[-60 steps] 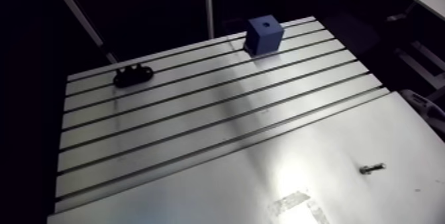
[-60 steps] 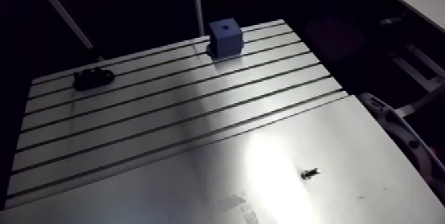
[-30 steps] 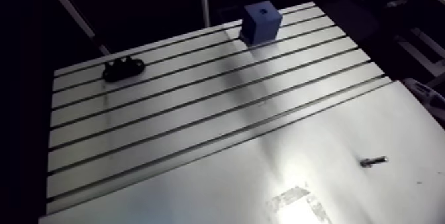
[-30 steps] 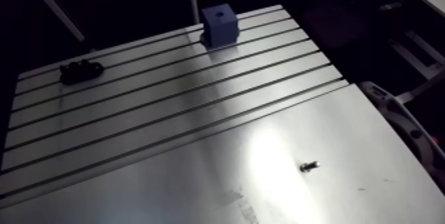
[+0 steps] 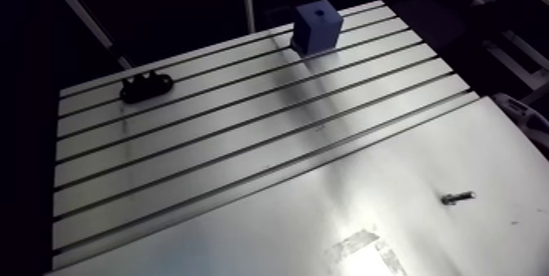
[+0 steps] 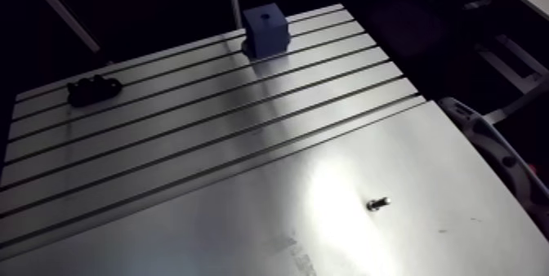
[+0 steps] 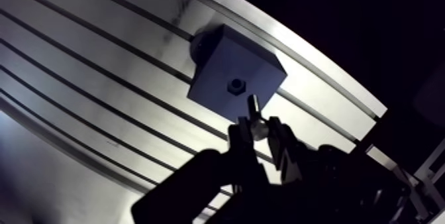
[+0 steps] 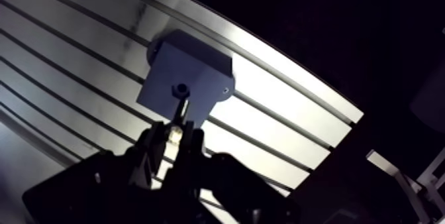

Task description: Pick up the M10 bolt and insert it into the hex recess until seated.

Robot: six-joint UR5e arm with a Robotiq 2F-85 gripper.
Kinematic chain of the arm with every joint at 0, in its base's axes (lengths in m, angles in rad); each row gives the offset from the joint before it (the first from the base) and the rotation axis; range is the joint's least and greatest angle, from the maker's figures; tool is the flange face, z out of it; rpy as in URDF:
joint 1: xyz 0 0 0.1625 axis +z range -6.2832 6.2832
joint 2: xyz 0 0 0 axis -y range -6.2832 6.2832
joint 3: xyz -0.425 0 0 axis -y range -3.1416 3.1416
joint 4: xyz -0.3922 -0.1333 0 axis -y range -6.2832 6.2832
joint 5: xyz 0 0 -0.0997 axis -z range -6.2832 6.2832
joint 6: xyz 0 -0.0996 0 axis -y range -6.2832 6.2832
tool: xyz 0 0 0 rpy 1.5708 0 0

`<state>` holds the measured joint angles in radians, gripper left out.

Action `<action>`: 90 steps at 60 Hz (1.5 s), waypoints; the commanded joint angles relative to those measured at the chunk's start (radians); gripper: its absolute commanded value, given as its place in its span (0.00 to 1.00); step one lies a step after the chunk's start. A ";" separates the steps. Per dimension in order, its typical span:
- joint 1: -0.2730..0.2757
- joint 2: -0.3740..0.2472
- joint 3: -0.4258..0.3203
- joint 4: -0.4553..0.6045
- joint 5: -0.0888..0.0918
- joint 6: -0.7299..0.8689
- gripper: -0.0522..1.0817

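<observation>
The arm view looks from high and well back, down across the slotted table [image 5: 204, 153] toward the blue block [image 5: 318, 28], which stands at the far edge. The wrist view sits much nearer the blue block. It looks down onto the top face and its hex recess [image 7: 236, 85], past the gripper [image 7: 259, 134] clamped on a bolt [image 7: 253, 107]. Both views share the block and the table slots around it.

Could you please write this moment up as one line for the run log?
gripper: shut on bolt | bolt: tip just short of recess, not inserted | block: on table | step: insertion pending
</observation>
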<state>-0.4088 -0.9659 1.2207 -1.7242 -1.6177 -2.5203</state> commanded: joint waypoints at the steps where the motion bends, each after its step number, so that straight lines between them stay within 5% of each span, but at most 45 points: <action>1: -0.001 -0.001 0.036 -0.056 0.004 -0.001 0.95; 90: -0.001 0.002 0.076 -0.059 0.002 -0.004 0.95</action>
<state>-0.4078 -0.9643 1.2948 -1.7829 -1.6139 -2.5239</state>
